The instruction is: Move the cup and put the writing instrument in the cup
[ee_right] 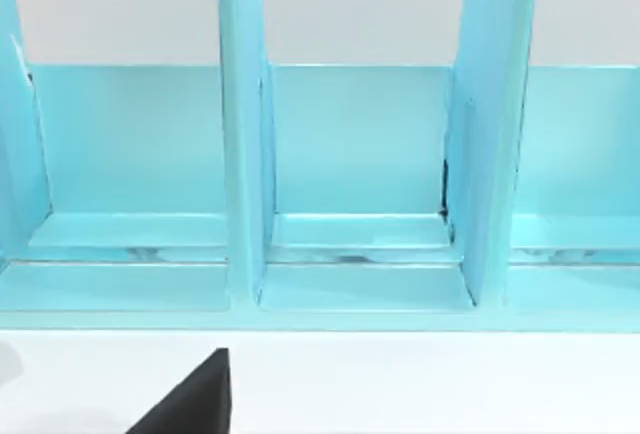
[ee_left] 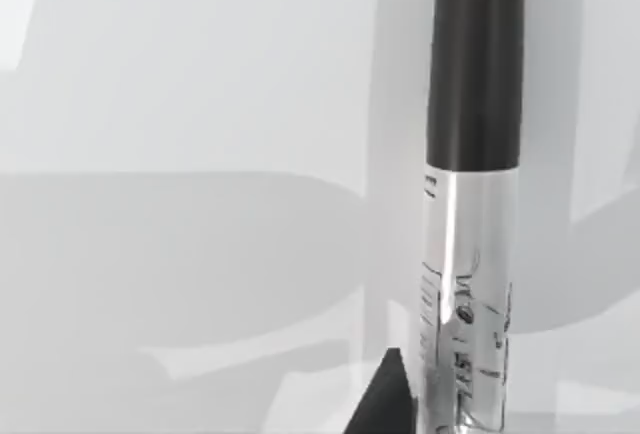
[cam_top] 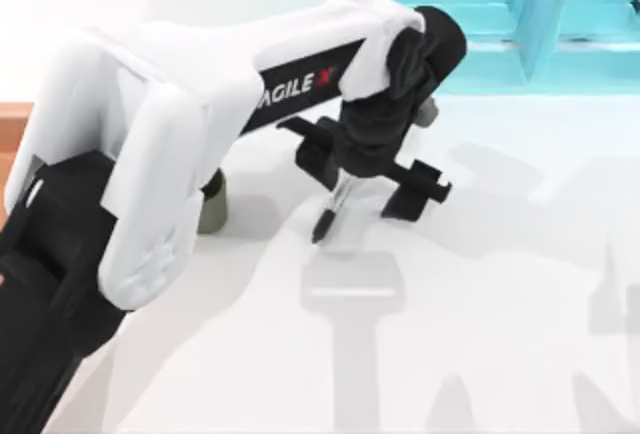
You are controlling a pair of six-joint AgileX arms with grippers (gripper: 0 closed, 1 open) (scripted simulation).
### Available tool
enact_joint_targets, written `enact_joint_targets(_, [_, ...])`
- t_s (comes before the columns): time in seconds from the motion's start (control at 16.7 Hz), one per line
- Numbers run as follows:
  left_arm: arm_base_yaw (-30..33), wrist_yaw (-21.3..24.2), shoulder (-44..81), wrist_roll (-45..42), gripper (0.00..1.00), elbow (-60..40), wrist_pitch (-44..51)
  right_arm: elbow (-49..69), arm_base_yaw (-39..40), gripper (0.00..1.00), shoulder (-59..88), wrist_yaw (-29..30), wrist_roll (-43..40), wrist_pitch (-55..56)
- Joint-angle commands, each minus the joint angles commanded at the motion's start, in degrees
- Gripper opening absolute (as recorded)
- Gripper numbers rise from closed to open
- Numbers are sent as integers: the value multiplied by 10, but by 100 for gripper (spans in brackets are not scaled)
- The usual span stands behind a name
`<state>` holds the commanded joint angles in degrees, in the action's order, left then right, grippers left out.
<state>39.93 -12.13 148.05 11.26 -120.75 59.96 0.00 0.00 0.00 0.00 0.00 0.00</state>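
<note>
My left arm reaches across the middle of the table in the top view. Its gripper [cam_top: 345, 186] points down and is open around the writing instrument [cam_top: 330, 209], a slim marker that lies on the white tabletop. In the left wrist view the marker [ee_left: 470, 204] runs close by, black part far and grey-white label near, with one black finger [ee_left: 385, 404] beside it. The dark olive-grey cup [cam_top: 213, 206] stands left of the marker, mostly hidden behind my left arm. My right gripper [ee_right: 190, 404] faces a teal rack.
A teal rack [cam_top: 500, 14] with upright dividers [ee_right: 245, 154] stands along the back right of the table. A strip of wooden tray [cam_top: 12, 139] shows at the left edge. Open white tabletop lies in front and to the right of the marker.
</note>
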Motion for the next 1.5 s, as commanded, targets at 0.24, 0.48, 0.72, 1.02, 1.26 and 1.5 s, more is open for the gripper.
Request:
enact_joint_targets(0.24, [0,0,0,0,0,0,0,0,0,100,0,0,0,0])
enact_joint_targets(0.48, [0,0,0,0,0,0,0,0,0,100,0,0,0,0])
enact_joint_targets(0.72, [12,28,-35,14,0,-7,7,0,0,100,0,0,0,0])
enact_joint_targets(1.02, [31,29,-95,39,0,30,26,0,0,100,0,0,0,0])
enact_joint_targets(1.26, [67,23,-191,76,0,96,61,0,0,100,0,0,0,0])
enact_joint_targets(1.5, [95,18,-254,101,0,144,90,0,0,100,0,0,0,0])
